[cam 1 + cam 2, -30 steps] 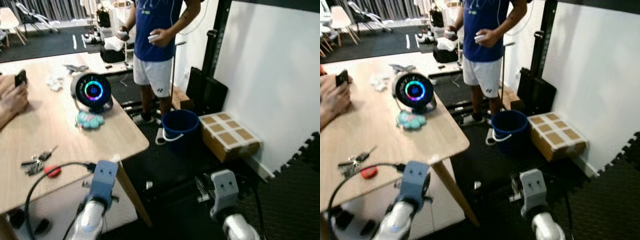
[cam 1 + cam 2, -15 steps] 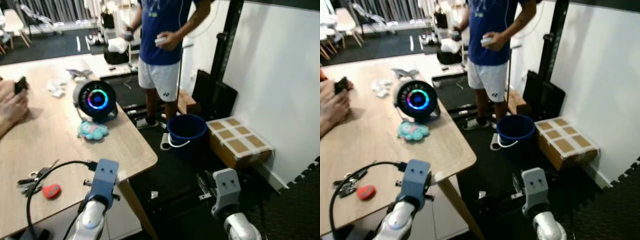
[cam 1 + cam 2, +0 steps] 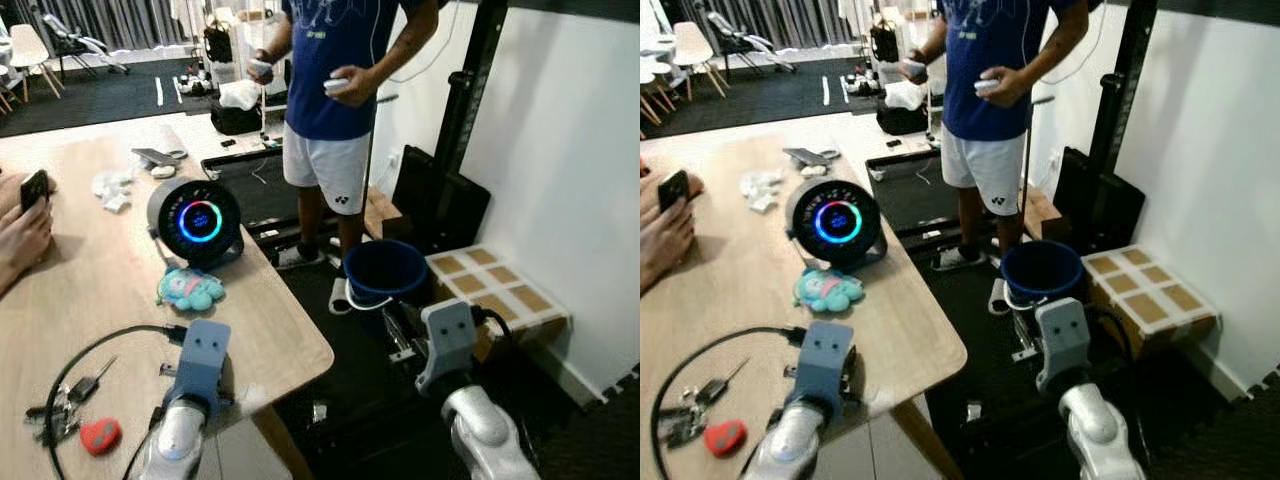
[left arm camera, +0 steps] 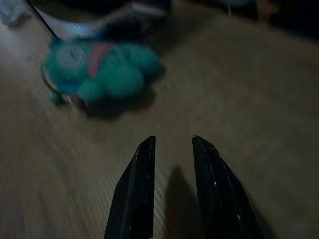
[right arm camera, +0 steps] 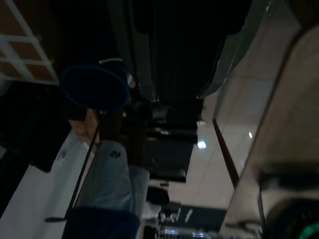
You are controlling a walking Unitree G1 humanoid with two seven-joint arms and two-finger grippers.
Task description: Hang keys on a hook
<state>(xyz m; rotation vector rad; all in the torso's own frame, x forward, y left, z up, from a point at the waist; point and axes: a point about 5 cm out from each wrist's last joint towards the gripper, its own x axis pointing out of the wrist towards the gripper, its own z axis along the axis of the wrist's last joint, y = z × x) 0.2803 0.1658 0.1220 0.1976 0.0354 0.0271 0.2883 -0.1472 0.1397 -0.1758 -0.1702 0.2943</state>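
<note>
The left gripper (image 4: 172,144) hovers over the wooden table (image 3: 110,290), its two black fingers (image 4: 137,189) a little apart and holding nothing; a teal plush toy (image 4: 97,67) lies ahead of the fingertips. The bunch of keys (image 3: 62,400) with its red fob (image 3: 100,436) lies on the table off to that gripper's left, near a black cable (image 3: 85,350). Whether the right gripper's fingers are apart cannot be told.

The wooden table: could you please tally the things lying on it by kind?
Bunch of keys with red fob: 1
Round speaker with glowing ring: 1
Teal plush toy: 1
Crumpled white paper: 1
Total: 4, with the left pincer open above the table.
</note>
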